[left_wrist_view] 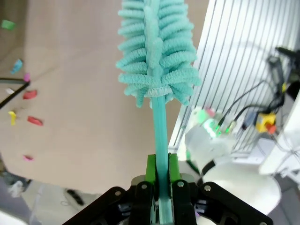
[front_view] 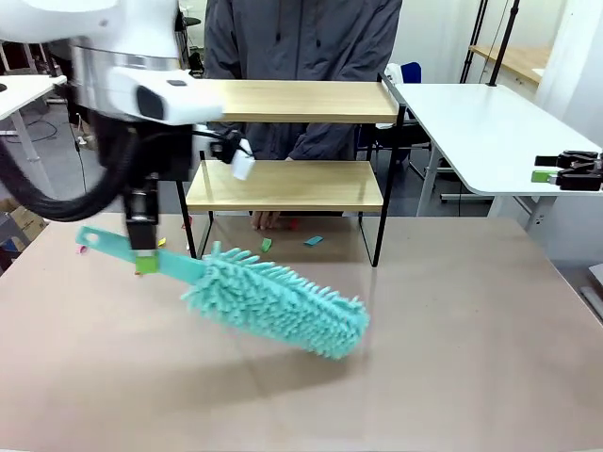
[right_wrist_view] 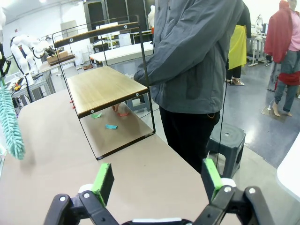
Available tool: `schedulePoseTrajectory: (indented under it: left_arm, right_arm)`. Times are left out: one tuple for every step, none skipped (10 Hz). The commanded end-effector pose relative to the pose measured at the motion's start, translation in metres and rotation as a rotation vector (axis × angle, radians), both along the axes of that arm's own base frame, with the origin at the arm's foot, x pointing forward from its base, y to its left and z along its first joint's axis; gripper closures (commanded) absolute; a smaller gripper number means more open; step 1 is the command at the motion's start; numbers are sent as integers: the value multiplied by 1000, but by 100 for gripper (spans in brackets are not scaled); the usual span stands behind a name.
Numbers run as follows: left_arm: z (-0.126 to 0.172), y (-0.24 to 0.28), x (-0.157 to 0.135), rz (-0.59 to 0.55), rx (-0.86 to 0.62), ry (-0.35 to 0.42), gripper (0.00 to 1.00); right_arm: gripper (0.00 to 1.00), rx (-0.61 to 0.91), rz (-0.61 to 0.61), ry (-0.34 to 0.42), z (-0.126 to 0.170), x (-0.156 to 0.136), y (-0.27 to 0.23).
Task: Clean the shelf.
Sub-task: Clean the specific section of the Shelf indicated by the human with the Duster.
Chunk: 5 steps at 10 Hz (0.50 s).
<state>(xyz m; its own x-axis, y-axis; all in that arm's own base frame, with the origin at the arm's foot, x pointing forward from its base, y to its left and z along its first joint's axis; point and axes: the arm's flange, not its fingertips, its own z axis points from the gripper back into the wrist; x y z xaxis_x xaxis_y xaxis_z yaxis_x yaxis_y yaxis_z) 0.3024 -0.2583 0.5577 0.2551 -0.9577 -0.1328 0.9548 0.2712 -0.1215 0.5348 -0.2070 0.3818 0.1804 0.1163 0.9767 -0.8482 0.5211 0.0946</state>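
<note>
At the near left of the table, the left gripper (front_view: pixel 143 252) is clamped shut on the flat handle of a teal duster (front_view: pixel 278 303). Its green pads (left_wrist_view: pixel 151 168) press the handle from both sides. The duster's shaggy head slopes down toward the table's middle, low over the tan table (front_view: pixel 452 358); contact with the surface cannot be confirmed.

The right gripper (right_wrist_view: pixel 157 180) stands off to the right with its jaws spread wide, holding nothing.

The shelf (front_view: pixel 292 185) sits at the far middle of the table, upright. It has two pale wooden boards, one above the other, in a thin black wire frame with raised side rails. Both boards show plain, even wood. Beneath the lower board, several small coloured scraps (front_view: pixel 313 241) in green, blue and red lie scattered on the tabletop. A person's hand (front_view: pixel 268 219) rests among them. The person (right_wrist_view: pixel 197 61), in a grey jacket, stands close behind the shelf.
</note>
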Motion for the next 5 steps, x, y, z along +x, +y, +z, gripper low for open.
schedulePoseTrajectory:
  left_arm:
    - [-1,-27,1,180,-47,-9,87]
    - [-4,-41,5,243,-81,-33,87]
    - [-11,-60,11,315,-83,-43,87]
    - [-16,-78,11,390,-64,-77,87]
    - [-17,-91,13,460,-64,-111,87]
  right_arm:
    - [0,-5,3,-3,3,1,2]
    - [0,-5,3,-3,3,1,2]
    - [0,-5,3,-3,3,1,2]
    - [0,-5,3,-3,3,1,2]
    - [0,-5,3,-3,3,1,2]
